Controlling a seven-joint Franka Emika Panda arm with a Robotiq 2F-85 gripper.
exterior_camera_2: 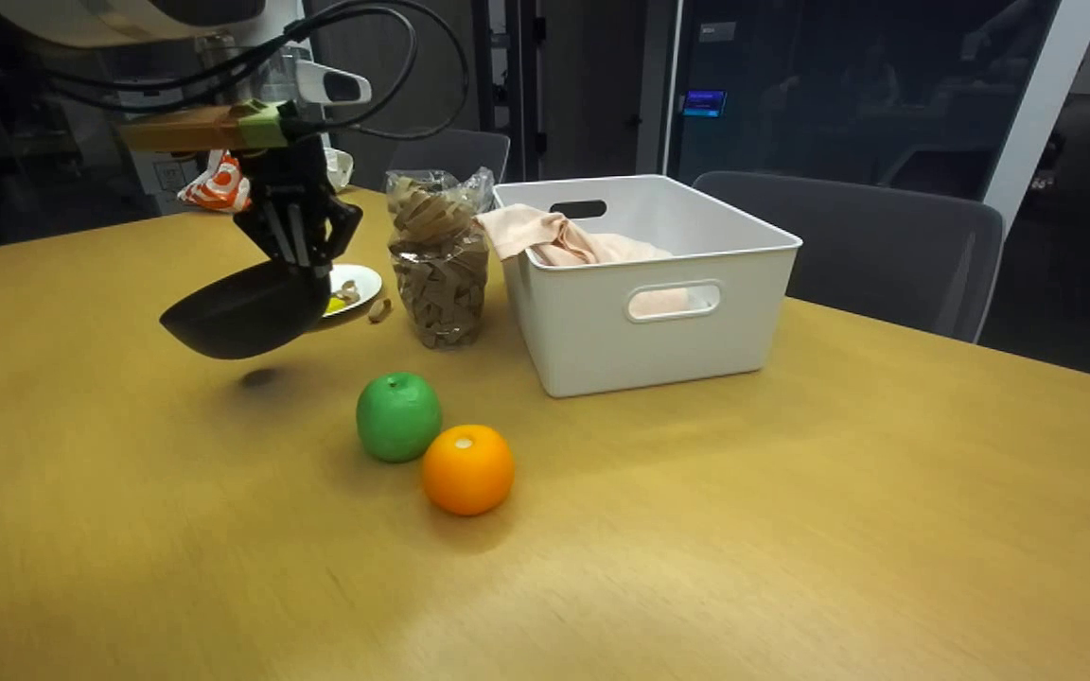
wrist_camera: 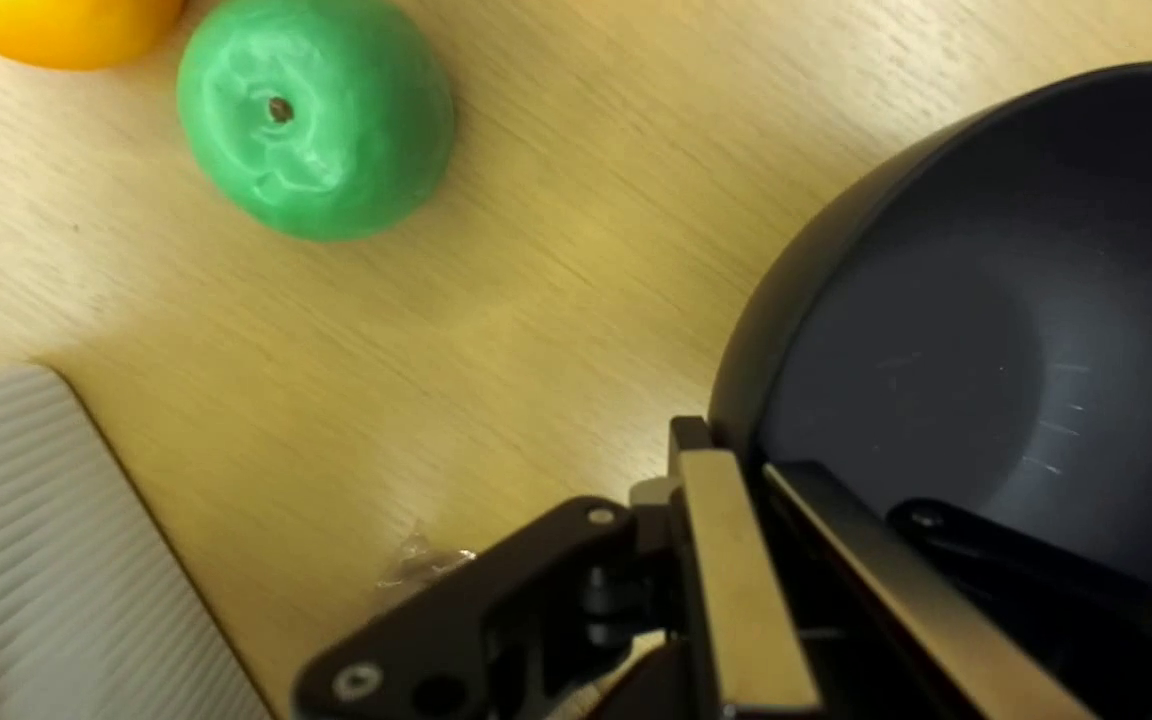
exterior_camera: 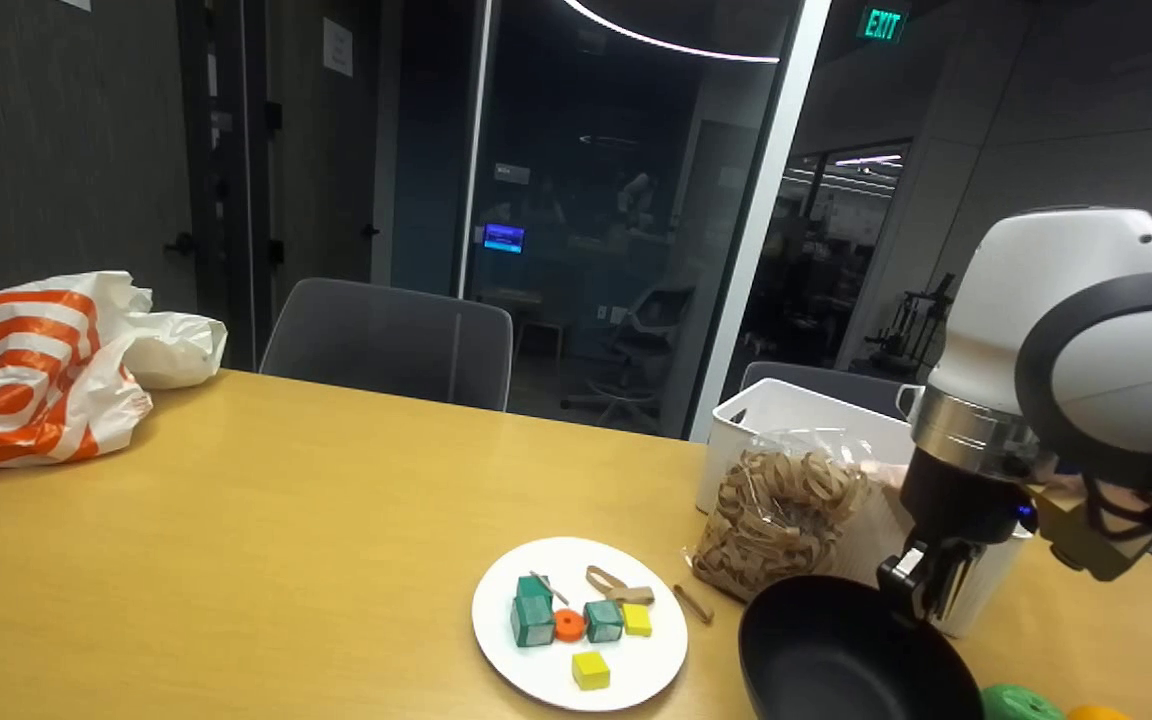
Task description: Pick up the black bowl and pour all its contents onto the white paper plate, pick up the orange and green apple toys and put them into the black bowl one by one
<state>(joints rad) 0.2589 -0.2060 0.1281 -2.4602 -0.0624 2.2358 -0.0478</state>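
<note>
My gripper [exterior_camera: 916, 608] is shut on the rim of the black bowl [exterior_camera: 846, 655]. In an exterior view the bowl [exterior_camera_2: 242, 312] hangs tilted above the table, its shadow below. In the wrist view, the visible inside of the bowl [wrist_camera: 976, 300] shows no pieces. The white paper plate [exterior_camera: 536, 675] lies beside it with two yellow pieces [exterior_camera: 591, 670], teal-green blocks [exterior_camera: 533, 622], an orange ring [exterior_camera: 569, 626] and brown strips on it. The green apple toy [exterior_camera_2: 398, 417] and the orange [exterior_camera_2: 467, 470] stand close together on the table; the wrist view shows both, the orange cut off.
A white basket [exterior_camera_2: 668, 331] with pink cloth in it stands behind the fruit. A clear bag of brown paper shreds [exterior_camera: 786, 520] stands against it, near the bowl and plate. A loose brown strip [exterior_camera: 693, 603] lies beside the plate. A white and orange bag [exterior_camera: 36, 380] lies far off.
</note>
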